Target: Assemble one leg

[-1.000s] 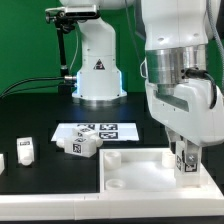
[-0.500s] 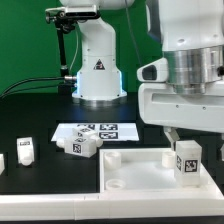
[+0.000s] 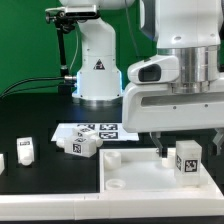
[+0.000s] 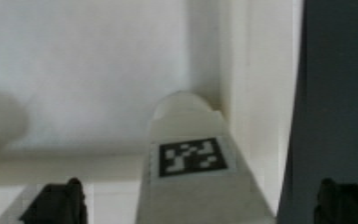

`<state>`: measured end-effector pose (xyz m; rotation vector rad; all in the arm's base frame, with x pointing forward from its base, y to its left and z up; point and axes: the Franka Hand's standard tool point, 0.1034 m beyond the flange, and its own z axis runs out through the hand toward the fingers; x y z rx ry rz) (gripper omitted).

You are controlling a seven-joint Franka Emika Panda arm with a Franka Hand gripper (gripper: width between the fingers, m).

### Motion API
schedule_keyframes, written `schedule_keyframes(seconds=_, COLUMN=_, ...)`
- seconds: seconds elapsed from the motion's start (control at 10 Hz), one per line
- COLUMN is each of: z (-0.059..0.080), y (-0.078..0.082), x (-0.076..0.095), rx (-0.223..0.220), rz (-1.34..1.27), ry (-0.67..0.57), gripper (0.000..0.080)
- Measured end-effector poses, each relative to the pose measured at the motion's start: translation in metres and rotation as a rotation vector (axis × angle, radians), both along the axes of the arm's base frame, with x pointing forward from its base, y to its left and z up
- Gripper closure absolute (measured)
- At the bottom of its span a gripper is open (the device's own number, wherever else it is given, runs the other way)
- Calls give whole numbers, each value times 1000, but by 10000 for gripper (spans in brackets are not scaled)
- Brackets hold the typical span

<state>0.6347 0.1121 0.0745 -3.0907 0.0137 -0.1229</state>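
A white leg (image 3: pixel 187 163) with a square tag stands upright at the corner of the large white panel (image 3: pixel 140 178) on the exterior view's right. My gripper (image 3: pixel 187 150) hangs right over it, jaws open, one dark finger (image 3: pixel 160 149) on each side and not touching it. In the wrist view the leg (image 4: pixel 201 140) rises between the two fingertips (image 4: pixel 55 203), with a gap on both sides of my gripper (image 4: pixel 202 206). The panel floor (image 4: pixel 87 70) lies below.
Two more tagged legs lie on the black table on the exterior view's left, one (image 3: pixel 85 143) by the marker board (image 3: pixel 110 130) and one (image 3: pixel 26 151) further left. A third (image 3: pixel 2 161) shows at the edge. The robot base (image 3: pixel 98 65) stands behind.
The jaws have opened off the leg and the hand has shifted slightly towards the exterior view's right. The leg stays standing on the panel corner.
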Motion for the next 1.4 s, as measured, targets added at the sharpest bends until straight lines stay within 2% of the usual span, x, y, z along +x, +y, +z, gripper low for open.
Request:
schedule_keyframes(seconds=0.1, z=2, y=-3, x=2, rx=-14, rz=91, ry=-6, gripper=151)
schedule_keyframes(seconds=0.2, z=1, y=-3, x=2, rx=-11, rz=49, ry=-4, gripper=151)
schedule_keyframes(seconds=0.4, z=1, y=-4, x=2, rx=-12, rz=50, ry=-4, gripper=395)
schedule_keyframes(seconds=0.5, z=1, y=-4, x=2, rx=-3, rz=-33, ry=0, gripper=395)
schedule_keyframes(seconds=0.6, z=1, y=-4, x=2, rx=1, rz=-79, ry=2, gripper=515)
schedule_keyframes(seconds=0.8, z=1, y=-3, x=3, rx=23, rz=-285, ry=-9, gripper=515)
schedule_keyframes(seconds=0.9, z=0, y=-2, x=1, rx=41, rz=-422, ry=-39, gripper=515)
schedule_keyframes(seconds=1.1, z=0, y=-1, x=0, rx=83, rz=-751, ry=-23, gripper=515)
schedule_keyframes(seconds=1.3, z=-1, y=0, x=0, rx=177, rz=-1131, ry=24, gripper=514)
schedule_keyframes(seconds=1.4, z=0, y=1, x=0, rx=205, rz=-1235, ry=41, gripper=514)
